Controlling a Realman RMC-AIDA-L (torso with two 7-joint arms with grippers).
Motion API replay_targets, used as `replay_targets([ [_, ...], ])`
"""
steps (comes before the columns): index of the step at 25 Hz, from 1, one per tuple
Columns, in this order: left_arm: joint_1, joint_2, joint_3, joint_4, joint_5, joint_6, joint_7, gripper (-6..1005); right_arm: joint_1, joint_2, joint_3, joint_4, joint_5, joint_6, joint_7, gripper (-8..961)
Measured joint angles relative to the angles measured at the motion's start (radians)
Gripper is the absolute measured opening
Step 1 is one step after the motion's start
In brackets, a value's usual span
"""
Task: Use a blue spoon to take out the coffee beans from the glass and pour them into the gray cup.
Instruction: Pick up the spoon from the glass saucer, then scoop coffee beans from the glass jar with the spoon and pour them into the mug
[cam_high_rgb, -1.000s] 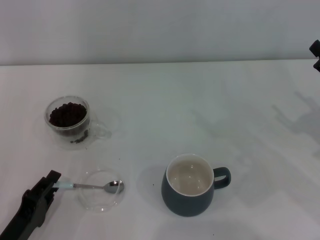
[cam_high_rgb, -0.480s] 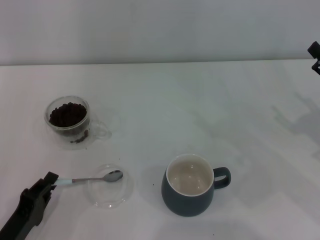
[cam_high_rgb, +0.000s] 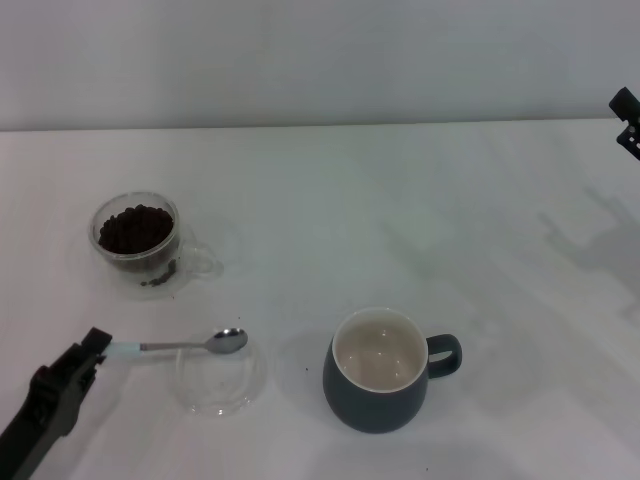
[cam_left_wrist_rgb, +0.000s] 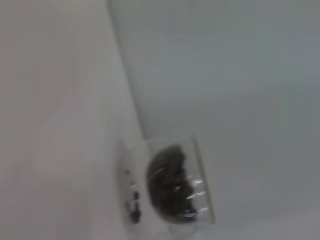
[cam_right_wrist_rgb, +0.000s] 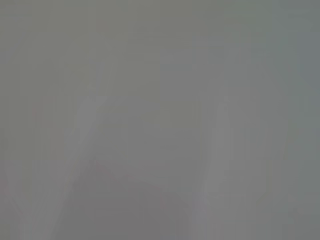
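Note:
My left gripper (cam_high_rgb: 92, 350) is at the near left of the table, shut on the pale handle of the blue spoon (cam_high_rgb: 190, 345). The spoon is held level, its metal bowl above the far rim of a flat clear dish (cam_high_rgb: 215, 385). The glass (cam_high_rgb: 140, 245) with its heap of coffee beans (cam_high_rgb: 135, 228) stands farther back on the left; the left wrist view also has the glass (cam_left_wrist_rgb: 175, 187) and its beans (cam_left_wrist_rgb: 167, 182). The gray cup (cam_high_rgb: 385, 370), white inside, stands at the near centre with its handle to the right. The right gripper (cam_high_rgb: 628, 115) is parked at the far right edge.
Everything rests on a white table (cam_high_rgb: 400, 220) backed by a plain wall. The flat clear dish lies between the glass and the gray cup. The right wrist view holds only a blank grey surface.
The left gripper has lifted the spoon out of the clear dish. The dish shifted a little to the right. The right arm stayed in place.

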Motion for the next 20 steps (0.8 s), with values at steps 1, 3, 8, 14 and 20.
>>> replay_targets([
  [1,0.002,0.0,0.002,0.007,0.0,0.01,0.001,139,0.0,0.001,0.0,-0.001,0.0,0.0,0.0,847],
  [3,0.012,0.001,0.008,0.038,0.0,0.041,0.004,139,0.0,0.003,0.0,-0.001,0.0,-0.001,0.0,847],
  [8,0.06,0.007,0.018,0.164,0.0,0.118,0.002,138,-0.005,0.007,0.0,-0.001,0.0,-0.007,0.0,847],
  [14,0.103,0.021,0.018,0.352,0.0,0.151,-0.082,138,-0.011,0.022,-0.001,-0.001,-0.006,-0.01,-0.021,848],
  [20,0.085,0.087,0.016,0.418,-0.001,0.15,-0.162,139,-0.012,0.05,-0.001,-0.003,-0.007,-0.011,-0.053,848],
])
